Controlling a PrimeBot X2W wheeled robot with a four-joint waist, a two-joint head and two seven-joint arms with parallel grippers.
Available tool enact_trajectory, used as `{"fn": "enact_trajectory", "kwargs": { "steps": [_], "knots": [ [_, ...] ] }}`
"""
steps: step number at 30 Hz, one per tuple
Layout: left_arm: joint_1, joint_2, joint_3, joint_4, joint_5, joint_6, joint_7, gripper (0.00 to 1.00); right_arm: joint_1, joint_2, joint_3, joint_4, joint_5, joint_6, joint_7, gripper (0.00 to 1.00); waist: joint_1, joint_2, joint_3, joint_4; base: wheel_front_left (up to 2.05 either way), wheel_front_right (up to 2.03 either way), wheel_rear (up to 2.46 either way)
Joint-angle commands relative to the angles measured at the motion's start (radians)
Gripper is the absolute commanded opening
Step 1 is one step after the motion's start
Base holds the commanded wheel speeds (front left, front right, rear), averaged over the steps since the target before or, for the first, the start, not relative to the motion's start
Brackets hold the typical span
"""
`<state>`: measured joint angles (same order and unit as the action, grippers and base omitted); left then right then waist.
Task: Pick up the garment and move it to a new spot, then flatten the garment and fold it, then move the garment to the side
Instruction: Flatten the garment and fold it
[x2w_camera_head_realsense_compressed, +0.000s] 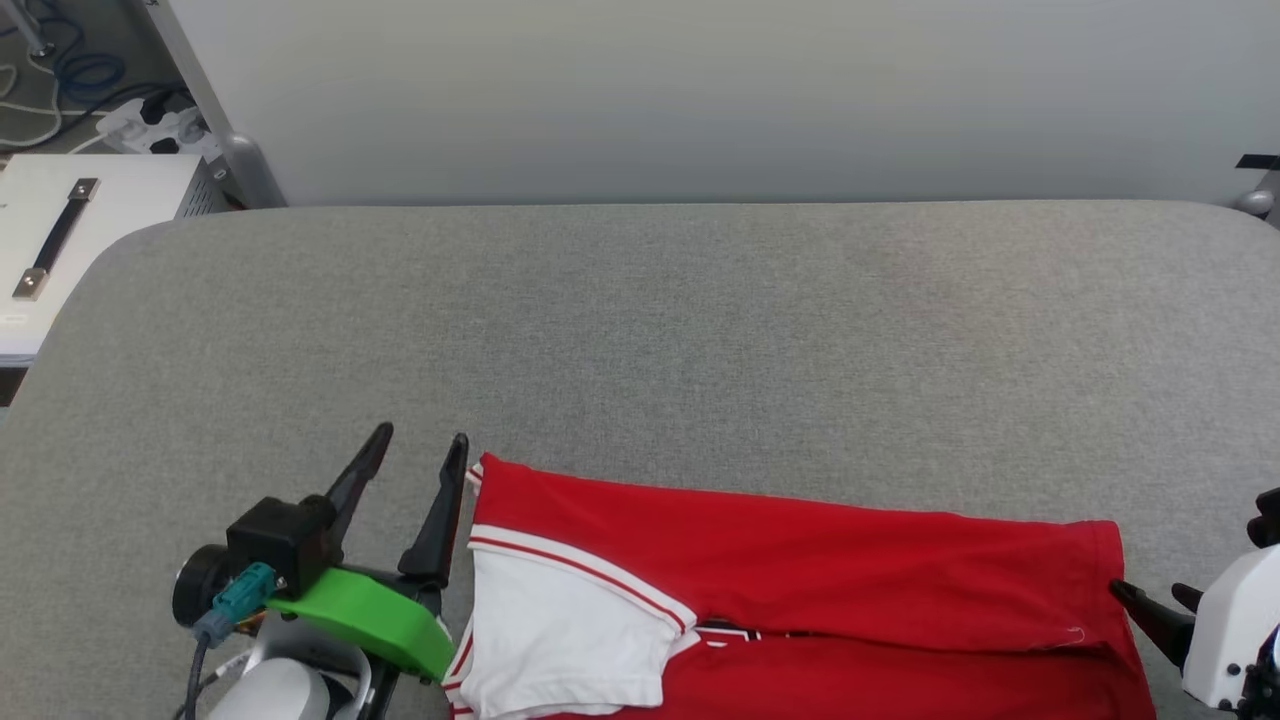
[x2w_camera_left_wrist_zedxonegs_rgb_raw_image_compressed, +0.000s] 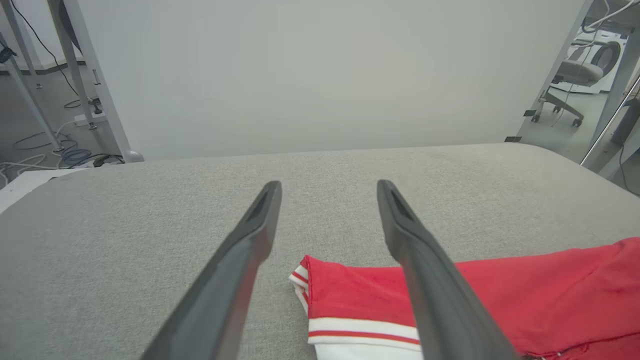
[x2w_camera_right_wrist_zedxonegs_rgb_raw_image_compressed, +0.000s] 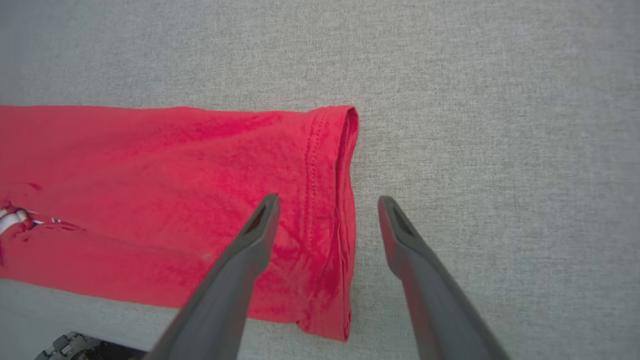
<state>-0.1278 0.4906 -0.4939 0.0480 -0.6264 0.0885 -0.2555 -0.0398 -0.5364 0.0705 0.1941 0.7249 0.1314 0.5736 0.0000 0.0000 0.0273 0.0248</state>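
At near edge of table (x2w_camera_head_realsense_compressed: 700, 320), garment (x2w_camera_head_realsense_compressed: 800, 560) lies as long folded band. Left pincer (x2w_camera_head_realsense_compressed: 420, 437) spread open beside sleeve end, right pincer (x2w_camera_right_wrist_zedxonegs_rgb_raw_image_compressed: 327, 199) spread open over hem, neither gripping. Judgement: lengthwise fold done; cross fold and move aside remain.

Grey fabric-covered counter (x2w_camera_head_realsense_compressed: 700, 320), rounded far corners. Pale panel (x2w_camera_head_realsense_compressed: 700, 100) upright along its far edge. Upper left of head frame: white box (x2w_camera_head_realsense_compressed: 110, 200) with dark strap handle, power strip (x2w_camera_head_realsense_compressed: 150, 125), coiled blue cable (x2w_camera_head_realsense_compressed: 85, 70). Upper right of left wrist frame: office chair (x2w_camera_left_wrist_zedxonegs_rgb_raw_image_compressed: 575, 75) on the floor.
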Motion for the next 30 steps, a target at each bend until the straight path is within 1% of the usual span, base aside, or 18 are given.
{"fn": "enact_trajectory", "kwargs": {
  "steps": [1,4,9,13,17,23,29,30],
  "knots": [
    [-0.014,-0.026,0.029,-0.013,0.052,0.005,-0.005,1.00,0.012,0.031,-0.028,0.005,-0.026,-0.001,0.019,1.00,0.0000,0.0000,0.015,0.011,0.00,0.00,0.00],
    [0.008,-0.069,0.085,-0.024,0.132,-0.018,-0.006,1.00,0.009,0.088,-0.094,0.021,-0.088,-0.001,0.065,1.00,0.0000,0.0000,0.032,0.019,0.00,0.00,0.00],
    [0.048,-0.135,0.158,0.008,0.214,-0.084,-0.006,1.00,-0.001,0.182,-0.185,0.041,-0.188,-0.001,0.112,1.00,0.0000,0.0000,0.057,0.036,0.00,0.00,0.00],
    [0.062,-0.182,0.206,0.035,0.255,-0.138,-0.006,1.00,-0.004,0.228,-0.234,0.056,-0.241,-0.001,0.132,1.00,0.0000,0.0000,0.072,0.047,0.00,0.00,0.00],
    [0.064,-0.219,0.241,0.054,0.291,-0.173,-0.006,1.00,0.000,0.261,-0.270,0.077,-0.270,-0.001,0.144,1.00,0.0000,0.0000,0.086,0.059,0.00,0.00,0.00],
    [0.053,-0.257,0.282,0.070,0.325,-0.203,-0.006,1.00,0.011,0.304,-0.277,0.108,-0.292,-0.001,0.180,1.00,0.0000,0.0000,0.112,0.067,0.00,0.00,0.00],
    [0.030,-0.269,0.301,0.089,0.340,-0.216,-0.006,1.00,0.012,0.342,-0.236,0.100,-0.240,-0.001,0.194,1.00,0.0000,0.0000,0.124,0.068,0.00,0.00,0.00],
    [0.024,-0.270,0.303,0.094,0.341,-0.217,-0.006,1.00,0.014,0.343,-0.229,0.099,-0.233,-0.001,0.194,0.96,0.0000,0.0000,0.123,0.067,0.00,0.00,0.00]
  ]
}}
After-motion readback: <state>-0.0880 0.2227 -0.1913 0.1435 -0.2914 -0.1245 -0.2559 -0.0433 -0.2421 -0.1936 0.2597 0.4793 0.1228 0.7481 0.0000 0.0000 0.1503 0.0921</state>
